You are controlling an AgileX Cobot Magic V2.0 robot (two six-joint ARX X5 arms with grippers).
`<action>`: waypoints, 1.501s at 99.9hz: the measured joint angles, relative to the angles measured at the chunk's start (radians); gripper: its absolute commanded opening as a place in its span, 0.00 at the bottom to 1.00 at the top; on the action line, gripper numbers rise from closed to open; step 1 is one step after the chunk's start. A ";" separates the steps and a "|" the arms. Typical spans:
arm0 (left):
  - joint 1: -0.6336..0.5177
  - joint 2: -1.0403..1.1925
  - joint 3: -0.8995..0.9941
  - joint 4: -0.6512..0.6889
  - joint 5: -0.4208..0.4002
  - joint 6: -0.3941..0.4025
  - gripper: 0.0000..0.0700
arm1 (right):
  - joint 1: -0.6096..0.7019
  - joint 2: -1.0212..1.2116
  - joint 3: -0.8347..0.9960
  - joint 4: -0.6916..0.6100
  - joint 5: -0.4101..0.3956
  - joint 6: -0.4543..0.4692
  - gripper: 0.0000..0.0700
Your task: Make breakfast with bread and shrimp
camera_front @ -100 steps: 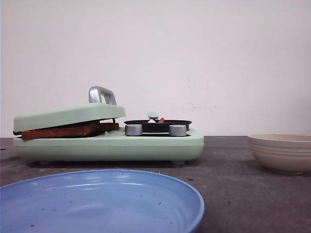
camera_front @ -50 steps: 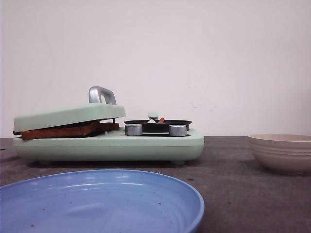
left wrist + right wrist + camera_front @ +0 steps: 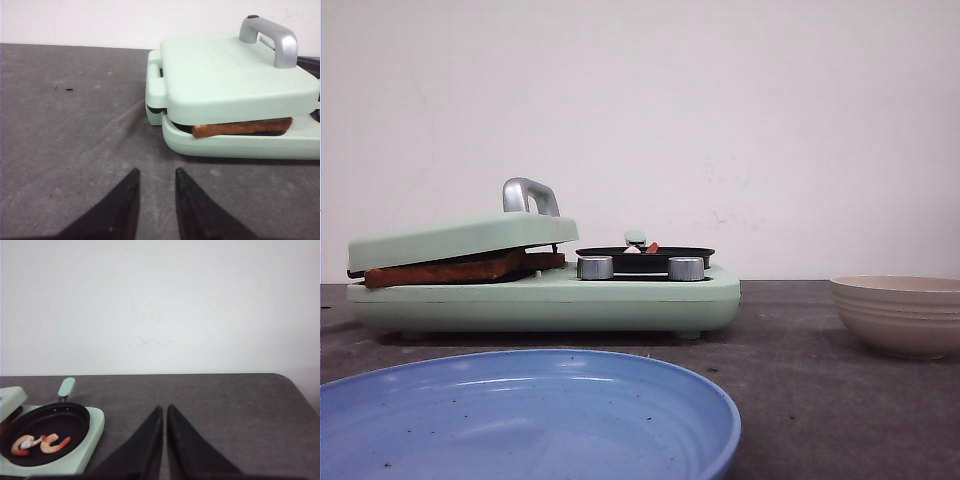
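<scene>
Left wrist view: bread (image 3: 242,128) lies well apart from the parted fingers (image 3: 131,186)

sandwich maker (image 3: 620,300): smooth satin mint plastic
handle (image 3: 270,35): brushed metal
pan (image 3: 45,427): matt black
plate (image 3: 650,400): glossy blue
worktop (image 3: 65,125): rough grey

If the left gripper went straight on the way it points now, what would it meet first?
Probably the table. The left gripper aims just beside the sandwich maker, at its hinge corner; depth is unclear.
</scene>
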 measured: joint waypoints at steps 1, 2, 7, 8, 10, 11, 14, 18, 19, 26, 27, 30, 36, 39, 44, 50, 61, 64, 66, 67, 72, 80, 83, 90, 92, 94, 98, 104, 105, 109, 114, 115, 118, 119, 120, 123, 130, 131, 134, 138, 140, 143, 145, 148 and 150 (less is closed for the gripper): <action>0.000 0.000 0.000 0.000 0.000 0.000 0.08 | -0.001 -0.003 0.000 0.000 0.000 0.000 0.01; 0.000 0.000 0.000 0.000 0.000 0.000 0.08 | -0.003 -0.007 0.000 0.000 0.000 0.000 0.01; 0.000 0.000 0.000 0.000 0.000 0.000 0.08 | -0.012 -0.024 -0.001 0.002 0.001 0.000 0.01; 0.000 0.000 0.000 0.000 0.000 0.000 0.08 | -0.014 -0.028 -0.002 0.003 0.001 0.000 0.01; 0.000 0.000 0.000 0.000 0.000 0.000 0.08 | -0.020 -0.038 -0.005 0.008 0.001 0.000 0.01; 0.000 0.000 0.000 0.000 0.000 0.000 0.08 | -0.023 -0.042 -0.008 0.012 0.001 0.000 0.01; 0.000 0.000 0.000 0.000 0.000 0.000 0.08 | -0.032 -0.054 -0.016 0.018 0.001 0.000 0.01; 0.000 0.000 0.000 0.000 0.000 0.000 0.08 | -0.043 -0.066 -0.032 0.021 0.001 0.000 0.01; 0.000 0.000 0.000 0.000 0.000 0.000 0.08 | -0.046 -0.068 -0.037 0.021 0.001 0.000 0.01; 0.000 0.000 0.000 0.000 0.000 0.000 0.08 | -0.063 -0.084 -0.080 0.016 0.001 0.000 0.01; 0.000 0.000 0.000 0.000 0.000 0.000 0.08 | -0.065 -0.087 -0.088 0.015 0.001 0.000 0.01; 0.000 0.000 0.000 0.000 0.000 0.000 0.08 | -0.071 -0.097 -0.109 0.012 0.001 0.000 0.01; 0.000 0.000 0.000 0.000 0.000 0.000 0.08 | -0.082 -0.121 -0.149 0.003 0.006 0.000 0.01; 0.000 0.000 0.000 0.000 0.000 0.000 0.08 | -0.089 -0.134 -0.169 0.003 0.019 -0.002 0.01; 0.000 0.000 0.000 0.000 0.000 0.000 0.08 | -0.100 -0.158 -0.199 0.003 0.048 -0.009 0.01; 0.000 0.000 0.000 0.000 0.000 0.000 0.08 | -0.116 -0.183 -0.234 0.009 0.098 -0.028 0.01; 0.000 0.000 0.000 0.000 0.000 0.000 0.08 | -0.156 -0.202 -0.309 0.055 0.175 -0.053 0.01; 0.000 0.000 0.000 0.000 0.000 0.000 0.08 | -0.167 -0.206 -0.332 0.060 0.179 -0.058 0.01; 0.000 0.000 0.000 0.000 0.000 0.000 0.08 | -0.175 -0.208 -0.347 0.060 0.181 -0.060 0.01; 0.000 0.000 0.000 0.000 0.000 0.000 0.08 | -0.178 -0.211 -0.354 0.059 0.181 -0.060 0.01; 0.000 0.000 0.000 0.000 0.000 0.000 0.08 | -0.192 -0.222 -0.384 0.055 0.181 -0.061 0.01; 0.000 0.000 0.000 0.000 0.000 0.000 0.08 | -0.209 -0.246 -0.417 0.048 0.181 -0.063 0.01; 0.000 0.000 0.000 0.000 0.000 0.000 0.08 | -0.214 -0.257 -0.425 0.049 0.181 -0.064 0.01; 0.000 0.000 0.000 0.000 0.000 0.000 0.08 | -0.223 -0.286 -0.442 0.054 0.182 -0.067 0.01; 0.000 0.000 0.000 0.000 0.000 0.000 0.08 | -0.226 -0.292 -0.448 0.057 0.181 -0.067 0.01; 0.000 0.000 0.000 0.000 0.000 0.000 0.08 | -0.229 -0.298 -0.454 0.061 0.181 -0.067 0.01; 0.000 0.000 0.000 0.000 0.000 0.000 0.08 | -0.233 -0.308 -0.470 0.065 0.181 -0.067 0.01; 0.000 0.000 0.000 0.000 0.000 0.000 0.08 | -0.236 -0.319 -0.500 0.063 0.181 -0.067 0.01; 0.000 0.000 0.000 0.000 0.000 0.000 0.08 | -0.236 -0.321 -0.505 0.062 0.180 -0.067 0.01; 0.000 0.000 0.000 0.000 0.000 0.000 0.08 | -0.238 -0.328 -0.523 0.055 0.177 -0.067 0.01; 0.000 0.000 0.000 0.000 0.000 0.000 0.08 | -0.238 -0.341 -0.542 0.054 0.161 -0.067 0.01; 0.000 0.000 0.000 0.000 0.000 0.000 0.08 | -0.238 -0.343 -0.546 0.053 0.156 -0.066 0.01; 0.000 0.000 0.000 0.000 0.000 0.000 0.08 | -0.239 -0.352 -0.555 0.053 0.145 -0.066 0.01; 0.000 0.000 0.000 0.000 0.000 0.000 0.08 | -0.238 -0.356 -0.557 0.053 0.142 -0.067 0.01; 0.000 0.000 0.000 0.000 0.000 0.000 0.08 | -0.239 -0.359 -0.560 0.053 0.138 -0.066 0.01; 0.000 0.000 0.000 0.000 0.000 0.000 0.08 | -0.238 -0.369 -0.568 0.055 0.127 -0.066 0.01; 0.000 0.000 0.000 0.000 0.000 0.000 0.08 | -0.238 -0.391 -0.583 0.057 0.119 -0.066 0.01; 0.000 0.000 0.000 0.000 0.000 0.000 0.08 | -0.238 -0.394 -0.586 0.056 0.117 -0.066 0.01; 0.000 0.000 0.000 0.000 0.000 0.000 0.08 | -0.238 -0.404 -0.595 0.056 0.110 -0.066 0.01; 0.000 0.000 0.000 0.000 0.000 0.000 0.08 | -0.238 -0.418 -0.607 0.053 0.102 -0.066 0.01; 0.000 0.000 0.000 0.000 0.000 -0.001 0.08 | -0.238 -0.425 -0.612 0.044 0.101 -0.066 0.01; 0.000 0.000 0.000 0.000 0.000 -0.001 0.08 | -0.238 -0.430 -0.613 0.022 0.101 -0.066 0.01; 0.000 0.000 0.000 0.000 0.000 -0.002 0.08 | -0.238 -0.430 -0.613 0.014 0.099 -0.067 0.01; 0.000 0.000 0.000 0.000 0.000 -0.003 0.08 | -0.238 -0.429 -0.613 0.011 0.099 -0.067 0.01; 0.000 0.000 0.000 0.000 0.000 -0.003 0.08 | -0.238 -0.429 -0.613 0.011 0.100 -0.066 0.01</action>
